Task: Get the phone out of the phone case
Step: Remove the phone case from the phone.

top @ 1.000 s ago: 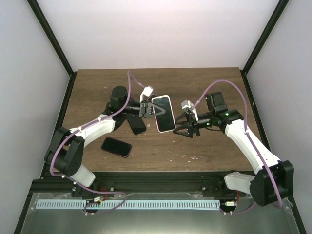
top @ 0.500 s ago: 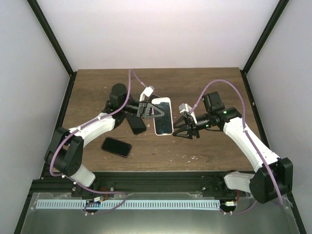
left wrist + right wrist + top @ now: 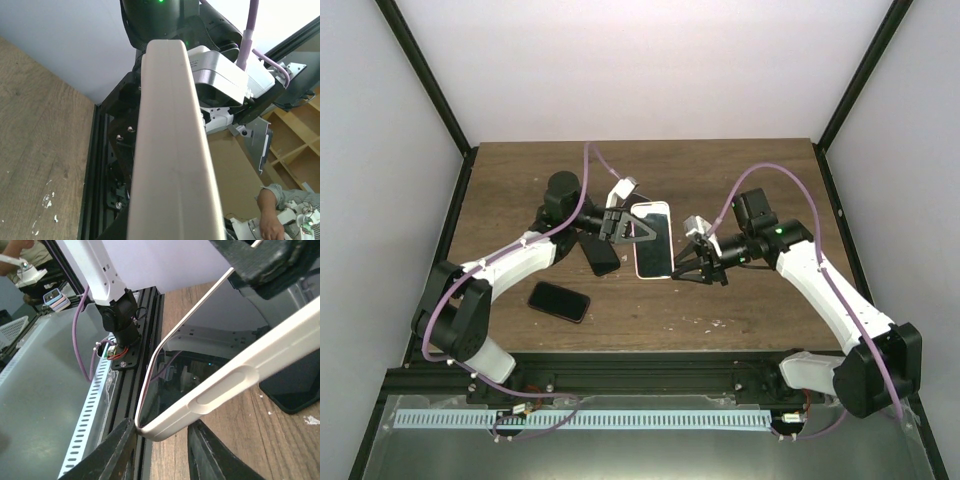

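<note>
Centre of the overhead view: the left gripper clenches the white phone case; the right gripper straddles its lower corner, grip unclear.

From above, the left gripper covers part of a dark phone. In the left wrist view the case shows only its edge, which fills the middle, hides that gripper's fingers and runs off the bottom. In the right wrist view the right gripper is cut off at the bottom edge; whether its fingers pinch the case's corner cannot be told
</note>
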### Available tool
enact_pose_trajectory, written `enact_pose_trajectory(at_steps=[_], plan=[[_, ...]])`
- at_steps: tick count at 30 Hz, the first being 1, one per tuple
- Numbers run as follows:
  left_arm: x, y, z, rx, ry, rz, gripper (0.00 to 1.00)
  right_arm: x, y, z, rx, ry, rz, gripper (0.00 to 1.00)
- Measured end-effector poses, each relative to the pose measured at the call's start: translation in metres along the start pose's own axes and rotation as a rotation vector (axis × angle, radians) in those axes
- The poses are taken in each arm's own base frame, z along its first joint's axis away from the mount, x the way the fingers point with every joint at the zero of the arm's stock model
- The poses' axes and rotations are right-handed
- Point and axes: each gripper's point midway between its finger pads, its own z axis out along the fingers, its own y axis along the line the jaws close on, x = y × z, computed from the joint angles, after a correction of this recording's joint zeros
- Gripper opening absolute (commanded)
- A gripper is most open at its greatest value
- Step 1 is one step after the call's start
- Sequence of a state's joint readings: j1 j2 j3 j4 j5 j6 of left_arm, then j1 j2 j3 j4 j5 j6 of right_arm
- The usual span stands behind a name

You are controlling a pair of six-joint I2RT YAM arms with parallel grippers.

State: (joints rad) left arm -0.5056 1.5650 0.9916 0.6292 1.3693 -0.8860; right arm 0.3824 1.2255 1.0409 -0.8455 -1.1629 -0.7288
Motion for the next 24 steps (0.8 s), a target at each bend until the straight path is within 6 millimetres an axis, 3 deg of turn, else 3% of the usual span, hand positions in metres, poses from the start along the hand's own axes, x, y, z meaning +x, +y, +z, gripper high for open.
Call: enact_pose_trajectory(at_steps=[10,24], plan=[[-0.0005,-0.0039,0.0002,0.03,0.016,-0.011,0.0,-0.0002,0.0034,0.0038,-0.011,0.008,-0.054,0.18],[0.0014,-0.0035,0.0012,0.064,0.042,-0.012,0.0,0.0064,-0.0044,0.0065,0.022,0.049,-0.092,0.12]])
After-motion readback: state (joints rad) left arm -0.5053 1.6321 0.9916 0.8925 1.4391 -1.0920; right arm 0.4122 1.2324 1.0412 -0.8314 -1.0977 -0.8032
